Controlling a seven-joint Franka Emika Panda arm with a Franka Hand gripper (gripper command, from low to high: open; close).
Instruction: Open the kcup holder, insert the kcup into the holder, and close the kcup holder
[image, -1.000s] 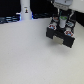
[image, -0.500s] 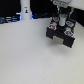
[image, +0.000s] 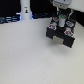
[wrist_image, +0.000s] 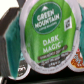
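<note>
The kcup holder (image: 61, 34) sits on the counter (image: 27, 55) toward the exterior view's right and far side, with the white bottle-shaped object (image: 25, 8) standing well apart from it at the back, toward that view's left. My arm comes down right above the holder, and several pods (image: 61, 23) rest on its top. In my wrist view the kcup (wrist_image: 46, 34) fills the middle, seemingly between my jaws, with other pods (wrist_image: 77, 52) crowded just beside it.

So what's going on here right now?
The arm's end effector is directly over the black kcup holder at the exterior view's right. The wrist view is filled by a green kcup labelled Green Mountain Dark Magic, with other pods beside it. Whether the end effector is gripping it can't be told.
</note>
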